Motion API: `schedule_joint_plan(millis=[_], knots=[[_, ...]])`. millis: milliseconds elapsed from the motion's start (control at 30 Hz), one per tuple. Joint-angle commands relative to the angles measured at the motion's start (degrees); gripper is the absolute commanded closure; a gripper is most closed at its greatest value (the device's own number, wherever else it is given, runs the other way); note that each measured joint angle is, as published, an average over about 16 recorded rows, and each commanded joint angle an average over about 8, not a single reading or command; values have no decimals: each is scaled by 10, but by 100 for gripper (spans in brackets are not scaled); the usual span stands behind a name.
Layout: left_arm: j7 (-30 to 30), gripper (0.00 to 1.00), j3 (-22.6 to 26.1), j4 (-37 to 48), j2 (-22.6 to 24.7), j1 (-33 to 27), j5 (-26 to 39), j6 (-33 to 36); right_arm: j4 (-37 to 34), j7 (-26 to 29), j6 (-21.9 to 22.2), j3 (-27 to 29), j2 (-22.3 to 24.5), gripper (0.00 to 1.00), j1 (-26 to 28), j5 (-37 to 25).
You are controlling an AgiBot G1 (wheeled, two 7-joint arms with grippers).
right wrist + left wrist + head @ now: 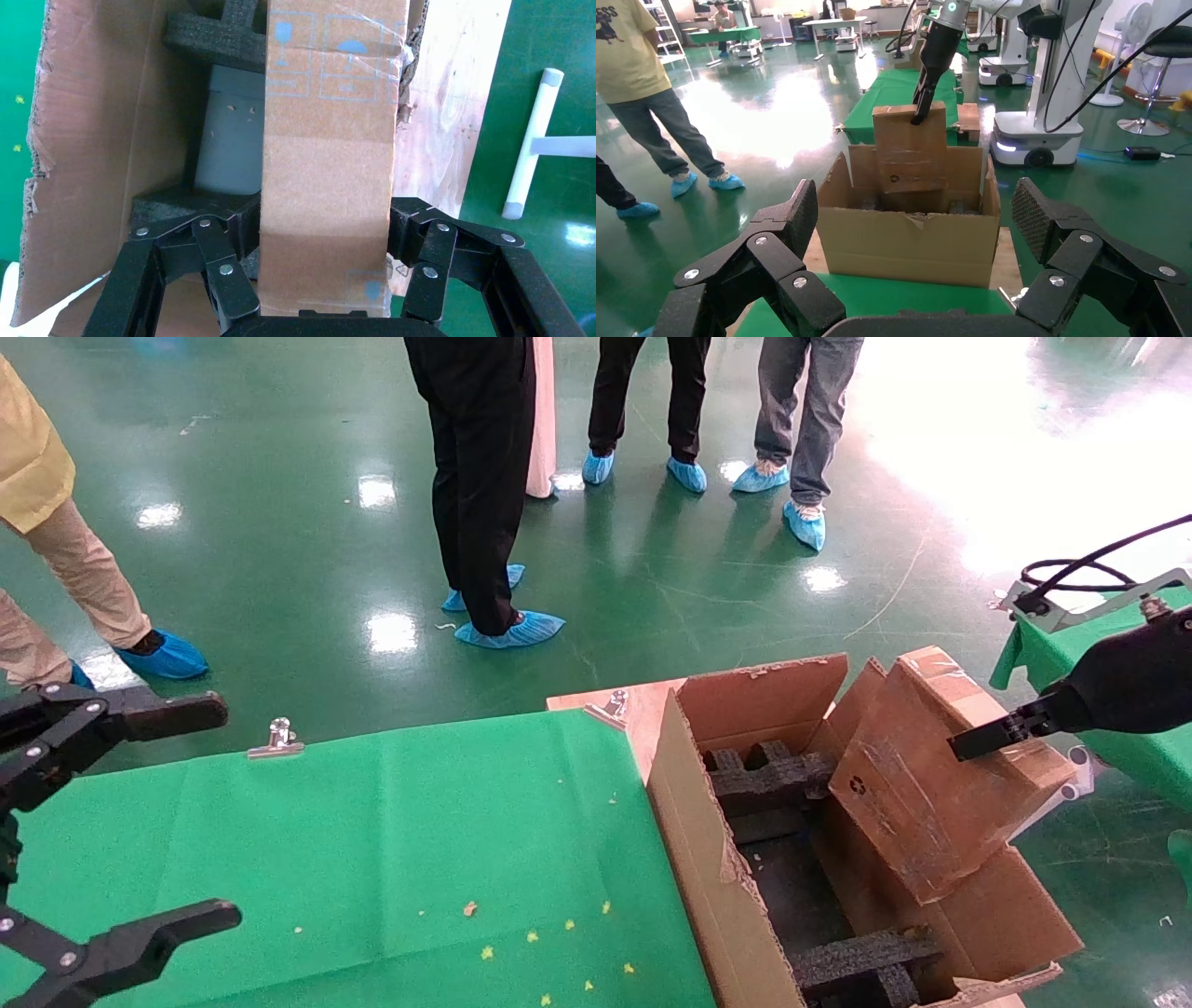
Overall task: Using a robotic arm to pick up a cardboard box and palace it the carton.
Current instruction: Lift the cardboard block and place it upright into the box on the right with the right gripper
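A green cloth [372,840] covers the surface, held at its far edge by two silver binder clips, one at nine o'clock [276,739] and one near the centre, with yellow crumbs [531,938] scattered near six o'clock. Beyond, at twelve o'clock, people in blue shoe covers [511,630] stand on the glossy green floor [279,523].

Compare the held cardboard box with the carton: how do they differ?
The cardboard box is small, flat and taped shut; the carton is far larger, open, with ragged flaps. The box hangs tilted, gripped by the right gripper; the carton sits still below it. The carton holds black foam inserts; the box's contents are hidden. Both are brown cardboard.
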Motion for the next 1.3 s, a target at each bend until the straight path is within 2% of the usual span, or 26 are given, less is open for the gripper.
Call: schedule_joint_plan(millis=[33, 500, 1300], knots=[[0, 0, 0, 0, 0, 0, 0, 0, -2, -3, -2, 1, 0, 100, 1, 1], [0, 0, 0, 0, 0, 0, 0, 0, -5, 62, 42, -7, -14, 100, -35, 0], [0, 0, 0, 0, 0, 0, 0, 0, 31, 113, 151, -15, -22, 100, -122, 3]])
